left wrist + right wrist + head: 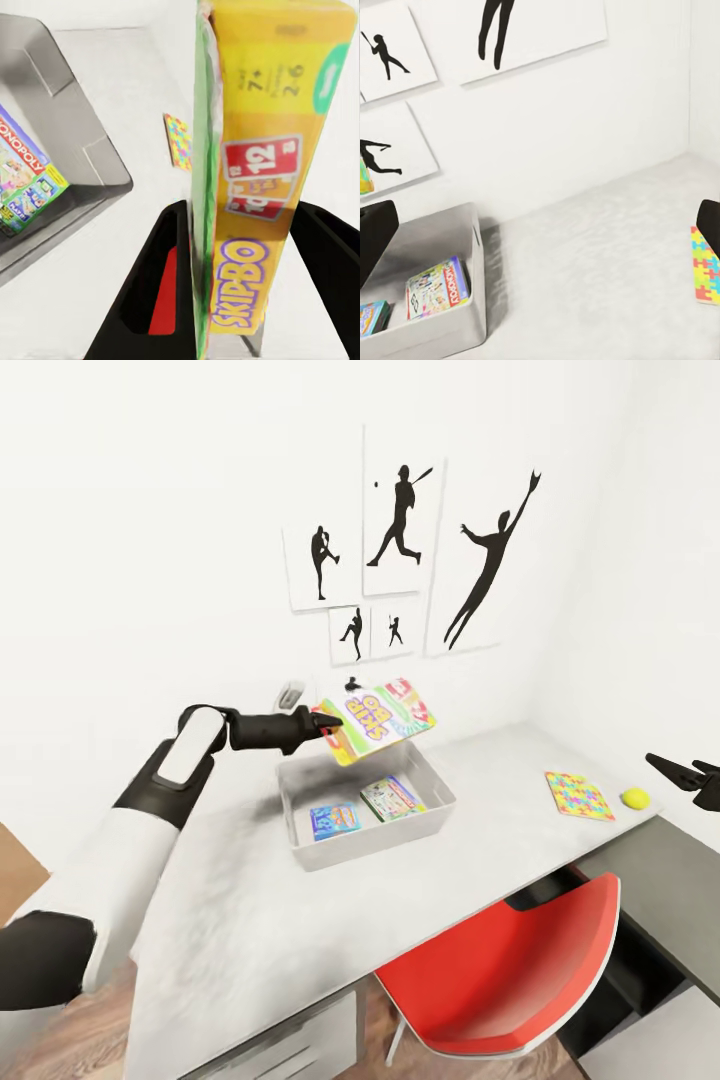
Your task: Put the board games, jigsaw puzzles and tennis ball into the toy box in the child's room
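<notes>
Grey toy box (442, 300) holding Monopoly game (435, 286), jigsaw puzzle (706, 266) well apart

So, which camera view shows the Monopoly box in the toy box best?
The right wrist view: the Monopoly box lies nearly whole in the toy box, its name readable. In the left wrist view it is cut off at the picture's edge. In the head view it is whole but small, its name unreadable.

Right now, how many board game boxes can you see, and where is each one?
3. The Skip-Bo box is held by the left gripper above the toy box. The Monopoly box and a blue box lie inside it. Others may be hidden.
</notes>
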Robot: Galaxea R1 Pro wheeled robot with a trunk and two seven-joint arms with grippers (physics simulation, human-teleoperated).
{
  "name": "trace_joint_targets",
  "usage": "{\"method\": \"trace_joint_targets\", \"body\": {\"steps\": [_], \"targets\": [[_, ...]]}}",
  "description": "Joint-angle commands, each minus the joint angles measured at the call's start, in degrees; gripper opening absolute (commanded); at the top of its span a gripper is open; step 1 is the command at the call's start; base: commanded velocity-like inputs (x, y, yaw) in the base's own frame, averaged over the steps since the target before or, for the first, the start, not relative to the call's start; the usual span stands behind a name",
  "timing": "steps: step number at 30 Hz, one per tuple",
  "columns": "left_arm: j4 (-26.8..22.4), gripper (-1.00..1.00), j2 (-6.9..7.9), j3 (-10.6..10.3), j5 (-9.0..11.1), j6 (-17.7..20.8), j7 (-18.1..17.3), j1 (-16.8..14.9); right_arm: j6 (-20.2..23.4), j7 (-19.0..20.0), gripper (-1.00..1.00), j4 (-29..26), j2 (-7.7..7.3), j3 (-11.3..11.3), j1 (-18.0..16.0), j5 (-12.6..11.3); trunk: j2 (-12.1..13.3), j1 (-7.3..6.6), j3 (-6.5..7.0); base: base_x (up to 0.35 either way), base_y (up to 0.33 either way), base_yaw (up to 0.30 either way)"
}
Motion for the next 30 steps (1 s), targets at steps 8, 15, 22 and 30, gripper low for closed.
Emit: {"method": "trace_joint_targets", "body": {"steps": [8,15,22,30], "targets": [[15.23,-1.0,2.7,-18.68,0.07,0.06,-19.39,-8.31,0.46,0.1,1.0,-0.02,0.02,0.01,-0.07,-0.2,-0.13,0.04,-0.12,0.0,0.0,0.001],[18.83,-1.0,7.7,-24.18,-0.19,0.06,-25.33,-9.22,0.47,0.17,1.0,-0.02,-0.01,0.0,-0.07,-0.2,-0.13,0.04,-0.12,0.0,0.0,0.0],[22.11,-1.0,8.11,-25.15,-0.38,0.06,-25.88,-9.68,0.49,1.25,1.0,-0.02,-0.04,-0.02,-0.07,-0.2,-0.13,0.04,-0.15,0.0,0.0,0.0],[24.18,-1.0,7.23,-25.24,-0.4,0.06,-25.83,-10.04,0.49,4.39,1.0,-0.02,-0.07,-0.11,-0.07,-0.2,-0.13,0.04,-0.69,0.0,0.0,0.0]]}}
